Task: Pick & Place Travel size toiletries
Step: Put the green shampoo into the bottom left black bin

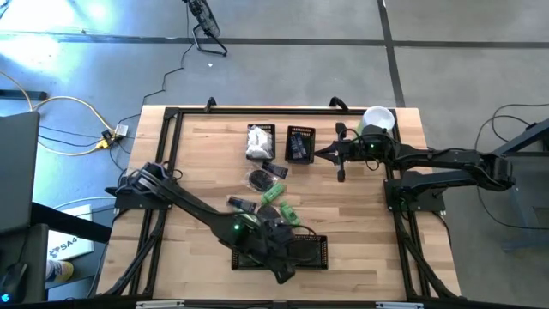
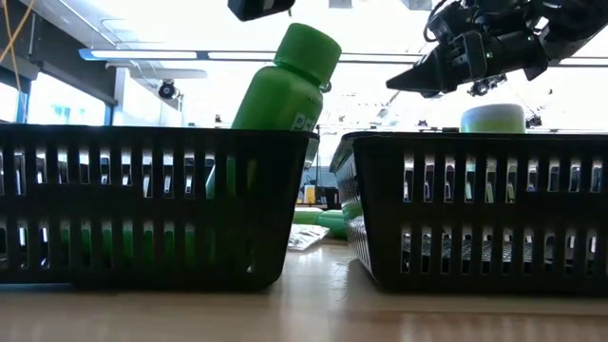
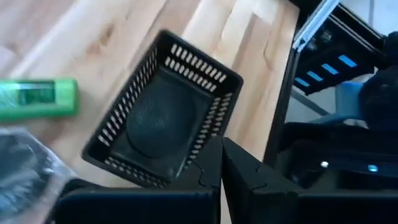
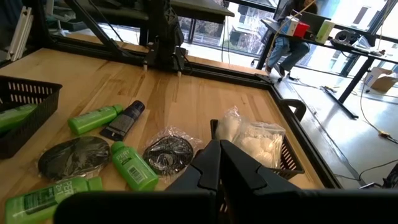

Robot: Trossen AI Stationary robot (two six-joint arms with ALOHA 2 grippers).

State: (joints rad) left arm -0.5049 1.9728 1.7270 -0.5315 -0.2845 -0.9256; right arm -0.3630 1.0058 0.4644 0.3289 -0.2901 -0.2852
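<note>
The left gripper (image 1: 279, 257), jaws pinched together on nothing, hangs over the basket (image 1: 310, 251); the bottle (image 2: 280, 85) leaning inside the one next to it could tip out if nudged.

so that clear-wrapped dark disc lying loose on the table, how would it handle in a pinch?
The clear-wrapped disc lies flat, so it's unlikely to roll. Its crinkled, shiny film probably slips and deforms under fingers. It looks thin and likely light, so a push would probably slide it along the wood table.
</note>
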